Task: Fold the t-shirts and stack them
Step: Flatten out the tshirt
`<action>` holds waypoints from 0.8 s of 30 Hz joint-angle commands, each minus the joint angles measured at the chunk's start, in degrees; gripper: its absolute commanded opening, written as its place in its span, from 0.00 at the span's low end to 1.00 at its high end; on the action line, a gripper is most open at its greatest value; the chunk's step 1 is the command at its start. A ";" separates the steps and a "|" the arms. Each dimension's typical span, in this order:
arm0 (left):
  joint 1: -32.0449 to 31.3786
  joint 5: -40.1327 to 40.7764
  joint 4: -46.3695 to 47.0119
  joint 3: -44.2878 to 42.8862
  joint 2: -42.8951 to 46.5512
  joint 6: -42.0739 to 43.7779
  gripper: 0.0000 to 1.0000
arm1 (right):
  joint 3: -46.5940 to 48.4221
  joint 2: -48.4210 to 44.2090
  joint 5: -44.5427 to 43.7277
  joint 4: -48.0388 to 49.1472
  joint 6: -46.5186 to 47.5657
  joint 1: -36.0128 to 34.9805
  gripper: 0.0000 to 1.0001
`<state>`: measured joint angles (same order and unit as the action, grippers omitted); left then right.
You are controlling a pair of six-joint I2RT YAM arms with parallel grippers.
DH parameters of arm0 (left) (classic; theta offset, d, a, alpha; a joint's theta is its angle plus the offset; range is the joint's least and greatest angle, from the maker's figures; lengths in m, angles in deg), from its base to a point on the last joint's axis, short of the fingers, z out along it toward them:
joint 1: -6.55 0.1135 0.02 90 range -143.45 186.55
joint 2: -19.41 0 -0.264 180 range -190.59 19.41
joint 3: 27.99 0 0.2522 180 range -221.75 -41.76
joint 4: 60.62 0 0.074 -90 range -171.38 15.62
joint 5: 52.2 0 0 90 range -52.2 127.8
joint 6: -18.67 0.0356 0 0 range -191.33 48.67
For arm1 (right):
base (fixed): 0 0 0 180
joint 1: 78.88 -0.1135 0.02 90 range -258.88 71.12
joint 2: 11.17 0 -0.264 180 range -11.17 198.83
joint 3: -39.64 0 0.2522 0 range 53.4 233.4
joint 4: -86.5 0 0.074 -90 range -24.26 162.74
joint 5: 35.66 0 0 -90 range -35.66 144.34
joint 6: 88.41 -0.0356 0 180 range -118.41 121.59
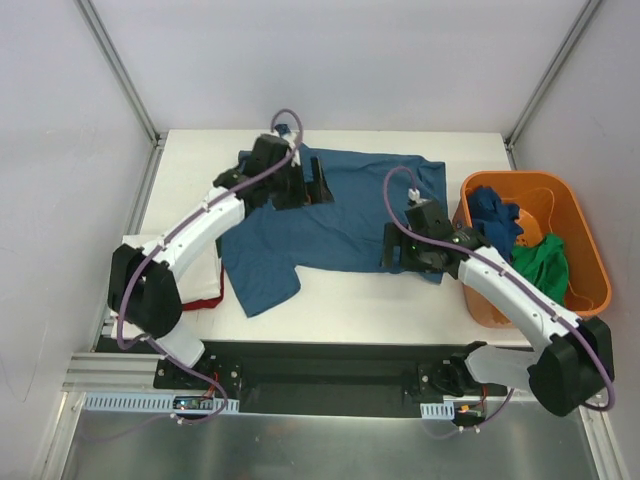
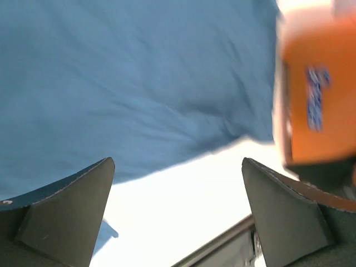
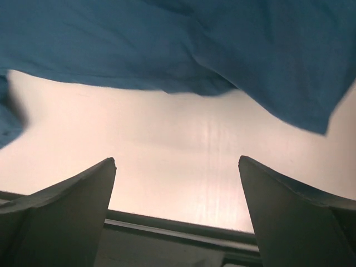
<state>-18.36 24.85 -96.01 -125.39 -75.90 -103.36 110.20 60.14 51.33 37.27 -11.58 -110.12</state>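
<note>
**Fold start on blue shirt (image 1: 330, 215), grippers empty**

Blue shirt lies spread mid-table, one sleeve toward the near left. Left gripper (image 1: 318, 185) hovers over its far-left part and right gripper (image 1: 390, 248) is at its near-right hem. Both have jaws wide apart and hold nothing. At the left edge, white and red shirts (image 1: 205, 285) sit stacked. More shirts (image 1: 545, 265) wait in basket (image 1: 592, 245) on the right. Likely step: beginning the fold. Next move calls for both grippers to drop, pinch an edge each, and carry it across together without bunching.
</note>
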 commanded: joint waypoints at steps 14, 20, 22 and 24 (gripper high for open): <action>-17.54 -2.25 9.23 6.29 -15.78 -7.34 0.99 | -16.45 -20.07 -10.70 -5.93 -5.90 8.39 0.96; -17.20 3.18 9.76 13.48 -14.83 -6.91 0.99 | -17.15 -19.10 -10.18 -5.23 -6.17 9.45 0.96; -16.14 4.07 9.76 18.32 -11.85 -7.17 0.99 | -17.68 -19.01 -9.48 -4.53 -5.90 9.53 0.96; -15.27 7.74 9.67 23.31 -9.56 -7.61 0.99 | -18.38 -18.66 -9.04 -4.27 -5.73 9.54 0.97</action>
<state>-35.12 25.48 -82.72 -110.83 -89.17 -109.94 93.41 41.04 42.24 32.73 -16.83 -101.23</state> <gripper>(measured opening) 0.992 0.966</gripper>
